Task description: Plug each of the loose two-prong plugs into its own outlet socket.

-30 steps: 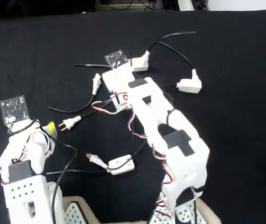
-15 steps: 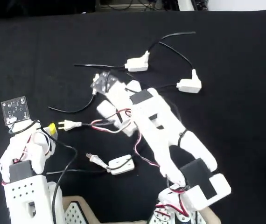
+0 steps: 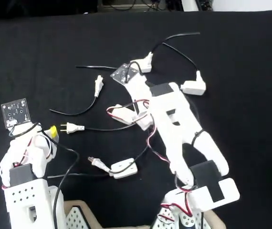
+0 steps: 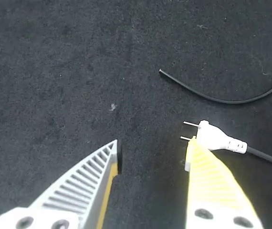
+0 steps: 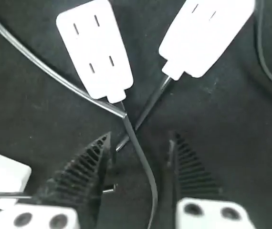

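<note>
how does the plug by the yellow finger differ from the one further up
The near plug lies crosswise, prongs toward the left gripper; the far plug lies lengthwise, clear of both arms. The near plug's cord runs toward the right arm; the far plug's cord curls back to a loose end. Both are white, black-corded and unplugged.

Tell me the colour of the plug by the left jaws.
White plug, black cord; the left wrist view shows it best.

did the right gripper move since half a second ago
Yes. In the high view the right gripper has swung away from the loose plug, which stayed put, and toward an outlet socket.
</note>
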